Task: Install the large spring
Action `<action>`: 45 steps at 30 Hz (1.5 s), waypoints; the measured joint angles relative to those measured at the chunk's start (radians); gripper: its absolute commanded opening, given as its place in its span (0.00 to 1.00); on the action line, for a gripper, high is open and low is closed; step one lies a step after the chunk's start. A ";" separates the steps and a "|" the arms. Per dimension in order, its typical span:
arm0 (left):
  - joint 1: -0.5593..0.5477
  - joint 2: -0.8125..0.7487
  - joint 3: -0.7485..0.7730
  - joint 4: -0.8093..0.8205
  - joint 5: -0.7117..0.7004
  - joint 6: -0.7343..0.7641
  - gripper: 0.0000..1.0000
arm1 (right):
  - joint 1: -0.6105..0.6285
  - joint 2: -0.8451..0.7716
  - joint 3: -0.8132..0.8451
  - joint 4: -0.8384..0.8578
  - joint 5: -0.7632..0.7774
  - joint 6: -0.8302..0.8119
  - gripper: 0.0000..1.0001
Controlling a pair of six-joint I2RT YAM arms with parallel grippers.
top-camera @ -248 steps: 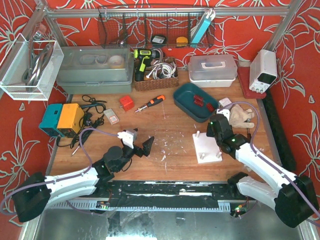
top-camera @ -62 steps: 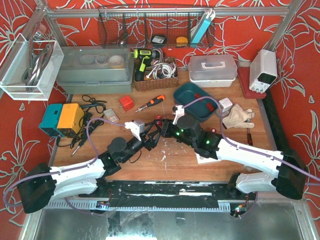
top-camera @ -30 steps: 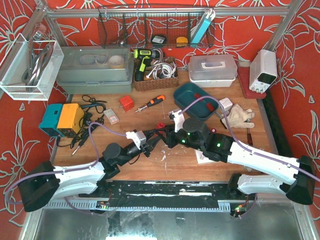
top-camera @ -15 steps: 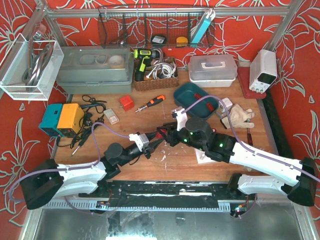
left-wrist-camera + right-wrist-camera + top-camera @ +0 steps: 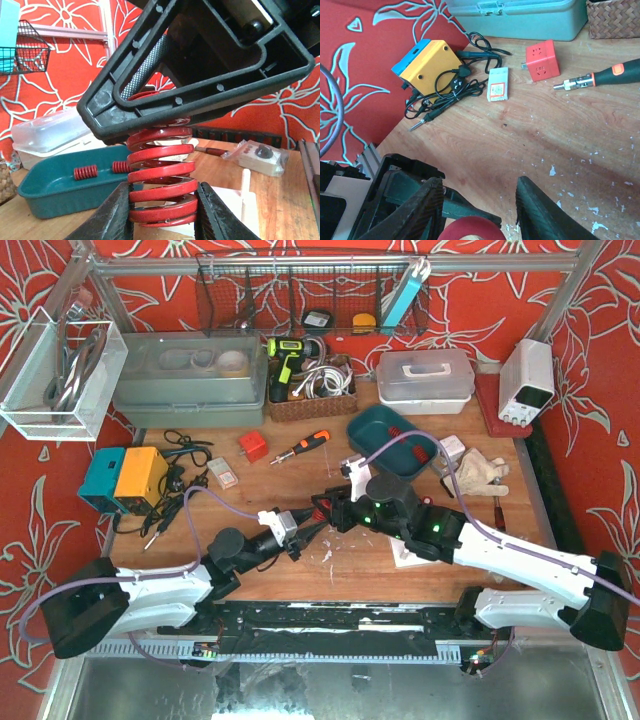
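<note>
Red large spring (image 5: pixel 160 172), coils vert., clamped in left hand (image 5: pixel 164 212); right hand (image 5: pixel 477 192) grip unclear.

1. No text, brand or number can be read in any view.
2. White packet (image 5: pixel 498 84) on the tabletop (image 5: pixel 560 130): red-printed label, too small to read.
3. White unit (image 5: pixel 527 380), far right: panel markings blurred.

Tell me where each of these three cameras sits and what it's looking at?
Top: high behind the arms, looking down on the table; left arm and right arm show, meeting mid-table.
Left wrist: on the left arm, looking along the left pincer toward the green tray.
Right wrist: on the right arm, looking down past the right pincer at the yellow box.
Both wrist views share the red spring.
</note>
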 measured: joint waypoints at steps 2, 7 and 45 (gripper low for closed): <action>0.000 0.000 0.000 0.000 0.002 0.001 0.00 | -0.001 0.001 -0.005 0.005 -0.006 0.007 0.38; 0.000 0.000 -0.004 0.002 0.002 0.004 0.00 | -0.001 -0.002 -0.018 0.028 -0.027 0.024 0.10; -0.004 0.014 0.008 -0.204 -0.226 -0.072 1.00 | -0.269 -0.209 -0.321 -0.106 0.455 -0.233 0.00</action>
